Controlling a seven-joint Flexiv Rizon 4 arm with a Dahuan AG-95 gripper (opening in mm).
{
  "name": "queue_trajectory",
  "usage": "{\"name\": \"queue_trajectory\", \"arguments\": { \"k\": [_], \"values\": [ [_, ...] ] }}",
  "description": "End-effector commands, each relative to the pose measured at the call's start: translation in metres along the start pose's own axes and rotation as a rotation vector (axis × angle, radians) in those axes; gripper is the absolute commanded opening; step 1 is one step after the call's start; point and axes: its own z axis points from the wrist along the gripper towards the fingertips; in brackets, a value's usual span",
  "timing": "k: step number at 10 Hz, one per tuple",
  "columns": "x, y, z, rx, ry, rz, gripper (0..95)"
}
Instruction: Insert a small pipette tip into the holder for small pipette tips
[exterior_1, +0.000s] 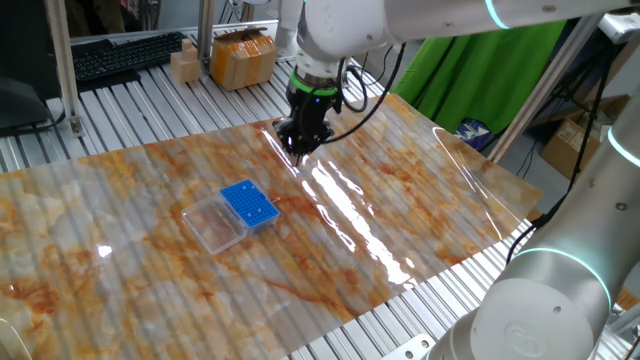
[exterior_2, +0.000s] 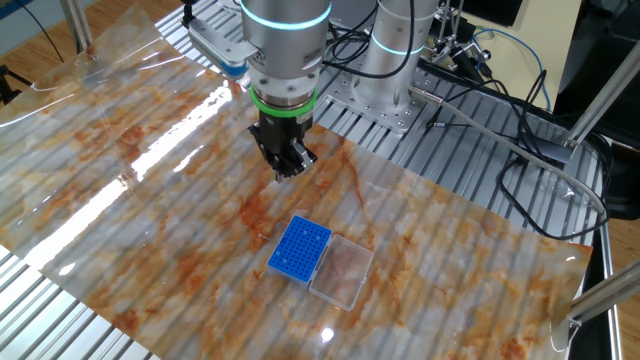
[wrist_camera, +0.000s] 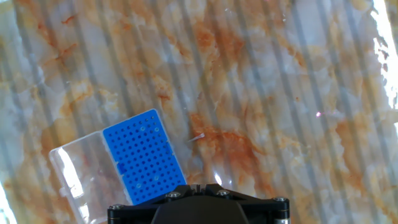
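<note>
The holder for small pipette tips is a bright blue rack (exterior_1: 248, 204) with a grid of tiny holes, lying on the marbled mat; it also shows in the other fixed view (exterior_2: 300, 249) and the hand view (wrist_camera: 143, 155). A thin pale sliver, the small pipette tip (wrist_camera: 198, 137), shows in the hand view on the mat just right of the rack, apart from the fingers. My gripper (exterior_1: 302, 145) hangs above the mat, behind and to the right of the rack, also seen in the other fixed view (exterior_2: 290, 170). Its jaws (wrist_camera: 197, 185) stand closed together, with nothing visible between them.
A clear plastic tray (exterior_1: 212, 224) touches the blue rack's side (exterior_2: 342, 272). Cardboard boxes (exterior_1: 243, 57) and a keyboard (exterior_1: 125, 55) stand beyond the mat. Cables (exterior_2: 500, 110) and a second arm's base (exterior_2: 400, 40) lie off the mat's far edge.
</note>
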Motion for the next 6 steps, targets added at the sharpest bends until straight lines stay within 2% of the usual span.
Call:
{"name": "queue_trajectory", "arguments": {
  "k": [1, 2, 4, 5, 6],
  "values": [
    [-0.004, 0.000, 0.013, -0.011, 0.004, 0.014, 0.0],
    [-0.006, -0.001, 0.021, -0.026, 0.007, 0.036, 0.0],
    [-0.010, 0.000, 0.037, -0.080, 0.005, 0.055, 0.0],
    [-0.011, 0.001, 0.045, -0.076, 0.006, 0.093, 0.0],
    [-0.011, 0.001, 0.049, -0.075, 0.007, 0.098, 0.0]
  ]
}}
